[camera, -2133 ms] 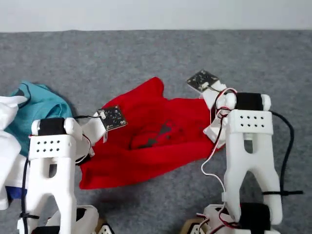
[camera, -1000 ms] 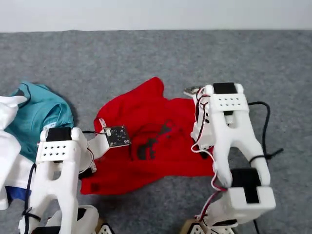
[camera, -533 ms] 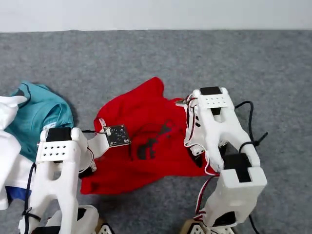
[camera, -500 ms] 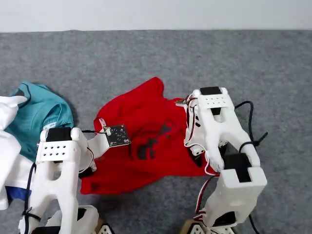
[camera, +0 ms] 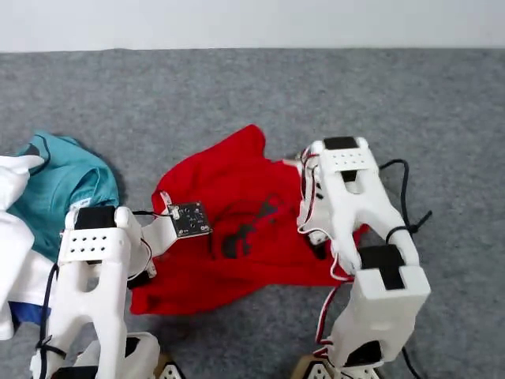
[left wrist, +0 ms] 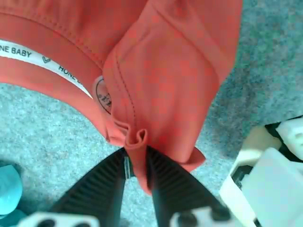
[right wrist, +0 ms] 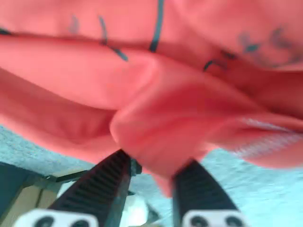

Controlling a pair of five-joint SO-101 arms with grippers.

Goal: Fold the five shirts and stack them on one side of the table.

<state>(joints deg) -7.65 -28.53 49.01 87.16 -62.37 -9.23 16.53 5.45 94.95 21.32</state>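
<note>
Left claw (left wrist: 136, 163): your black ribbed jaws pinch a fold of the red cotton shirt (left wrist: 170, 71).
Right claw (right wrist: 150, 172): your jaws are closing on bunched shirt.
White right arm (camera: 347, 189): hunched forward, elbow raised.

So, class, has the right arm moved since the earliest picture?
Yes. The right arm has swung left, from the red shirt's right edge to over it, nearer the unmoved teal shirt.

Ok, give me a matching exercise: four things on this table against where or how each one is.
Things:
1 red shirt
2 teal shirt
3 white garment
4 left gripper

Places or states:
A farthest left, overlapping the teal shirt
B shut on a red fold
C spread out in the middle
D crumpled, between the white garment and the red shirt

Pairs: 1-C, 2-D, 3-A, 4-B.
</note>
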